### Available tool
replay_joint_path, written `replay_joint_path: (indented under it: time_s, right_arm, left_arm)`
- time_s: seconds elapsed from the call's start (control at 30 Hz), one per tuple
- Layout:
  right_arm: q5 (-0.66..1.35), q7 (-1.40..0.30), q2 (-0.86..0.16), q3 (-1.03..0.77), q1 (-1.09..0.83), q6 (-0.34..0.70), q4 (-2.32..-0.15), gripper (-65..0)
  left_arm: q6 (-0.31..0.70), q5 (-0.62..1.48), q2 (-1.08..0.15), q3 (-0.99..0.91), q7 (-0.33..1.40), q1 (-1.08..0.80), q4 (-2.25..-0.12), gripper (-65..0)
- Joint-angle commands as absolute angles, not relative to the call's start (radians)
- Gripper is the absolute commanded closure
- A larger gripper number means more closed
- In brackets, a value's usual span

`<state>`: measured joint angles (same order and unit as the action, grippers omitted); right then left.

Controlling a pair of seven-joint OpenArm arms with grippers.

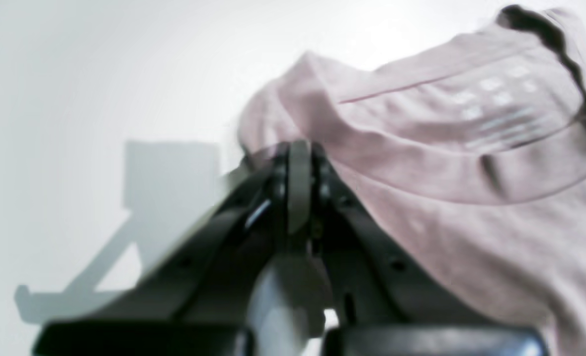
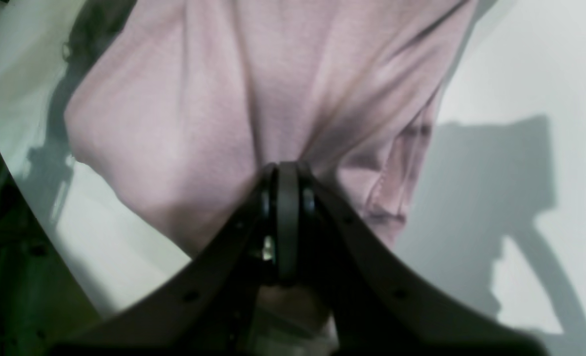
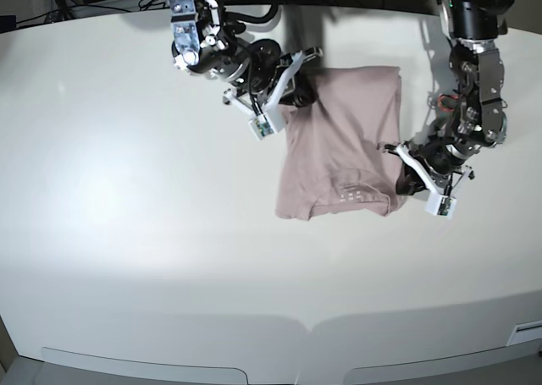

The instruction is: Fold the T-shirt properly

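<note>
The T-shirt (image 3: 343, 144) is seen on the white desk (image 3: 127, 233), toward the far side and a little right of centre in the base view, partly folded into a tall, narrow shape with the printed neck label facing up near its nearer edge. The left tool (image 1: 298, 153) is closed on a pinch of the pink fabric at the shirt's nearer right corner, and the cloth is bunched up around the tips; the white label print (image 1: 500, 106) is visible just beyond, blurred. The right tool (image 2: 285, 170) is likewise clamped on the fabric at the shirt's far left edge, where folds are drawn together into the shut jaws and the cloth is lifted slightly off the desk.
</note>
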<state>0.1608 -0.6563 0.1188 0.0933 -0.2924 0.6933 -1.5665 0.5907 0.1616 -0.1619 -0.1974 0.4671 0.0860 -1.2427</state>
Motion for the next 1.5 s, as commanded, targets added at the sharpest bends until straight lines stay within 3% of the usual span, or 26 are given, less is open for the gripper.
replay_joint_path:
  time_s: [0.0,0.3,0.67,0.77,1.0,1.2,1.47]
  right_arm:
    - [0.156,-0.668,0.119,0.096,-0.3,0.698,-1.605,0.0]
    - [0.156,-0.696,0.119,0.036,-0.302,0.698,-1.857,0.0]
    - [0.239,-0.746,0.119,-0.247,-0.381,0.698,-1.986,0.0]
    - [0.292,-0.78,0.116,-0.319,-0.436,0.698,-2.041,0.0]
    - [0.406,-0.879,0.052,-0.457,-0.57,0.698,-2.123,0.0]
    - [0.49,-0.957,-0.003,-0.555,-0.686,0.698,-2.128,0.0]
    - [0.509,-1.024,-0.014,-0.627,-0.794,0.698,-2.127,0.0]
  left_arm:
    - [0.592,0.197,-0.183,-0.201,0.455,0.105,-1.266,0.0]
    - [0.587,0.449,-0.319,-0.203,0.554,0.012,-1.477,0.0]
    - [0.341,0.517,-0.494,-0.204,0.545,-0.336,-1.787,0.0]
    - [0.321,0.532,-0.514,-0.204,0.548,-0.437,-1.855,0.0]
    - [0.247,0.535,-0.504,-0.25,0.554,-0.68,-1.979,0.0]
    - [0.247,0.523,-0.397,-0.367,0.556,-0.867,-1.999,0.0]
    - [0.417,0.501,-0.228,-0.531,0.537,-1.029,-1.975,0.0]
